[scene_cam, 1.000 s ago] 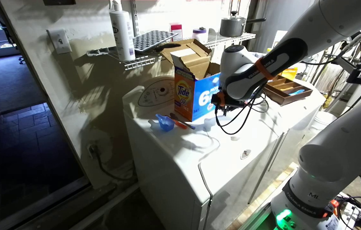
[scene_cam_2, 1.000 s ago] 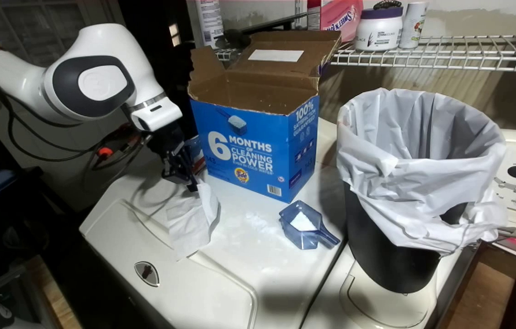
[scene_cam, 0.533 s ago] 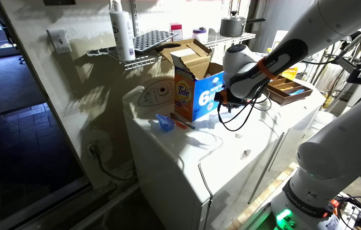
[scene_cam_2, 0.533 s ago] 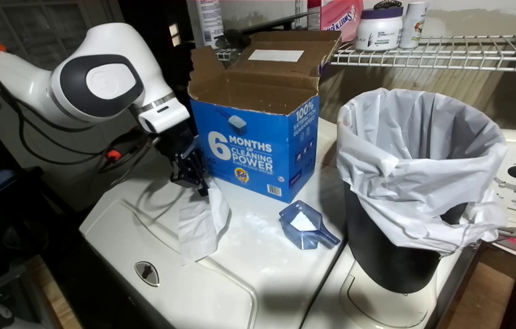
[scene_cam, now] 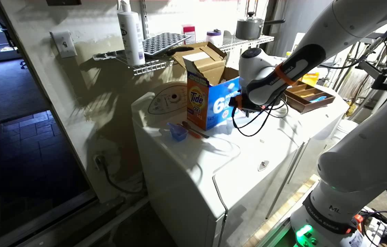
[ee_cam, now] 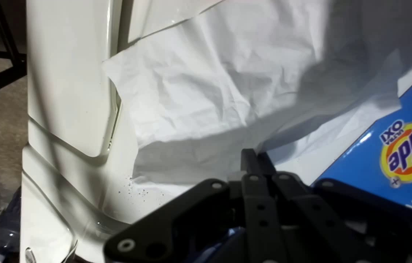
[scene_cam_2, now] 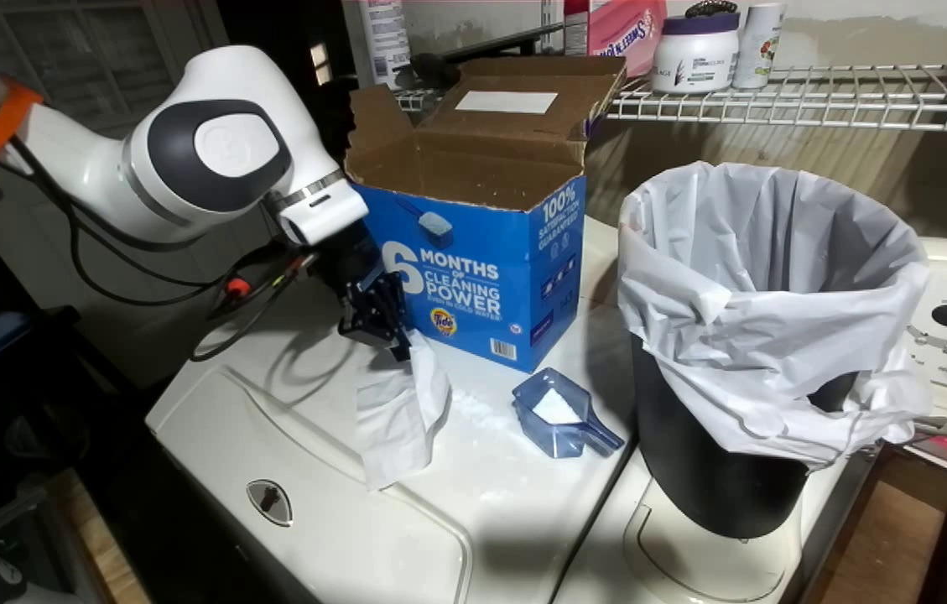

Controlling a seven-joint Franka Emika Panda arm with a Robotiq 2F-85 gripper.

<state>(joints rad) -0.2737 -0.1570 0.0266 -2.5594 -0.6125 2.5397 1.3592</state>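
Between the jaws of your gripper (ee_cam: 256,155) you had a white sheet (ee_cam: 220,102) pinched, draping below. Just beside them stood the open Tide box (scene_cam_2: 473,260); farther out, a blue scoop (scene_cam_2: 564,440) holding white powder (scene_cam_2: 557,408), then a bag-lined bin (scene_cam_2: 708,470).

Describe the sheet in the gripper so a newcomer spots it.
Start at the blue-and-orange Tide box on the white laundry appliance. Beside it, the black gripper pinches a wrinkled white sheet. It drapes limply, unlike the rigid box and blue scoop.

purple-lidded jar (scene_cam_2: 695,57) on wire shelf (scene_cam_2: 842,102)
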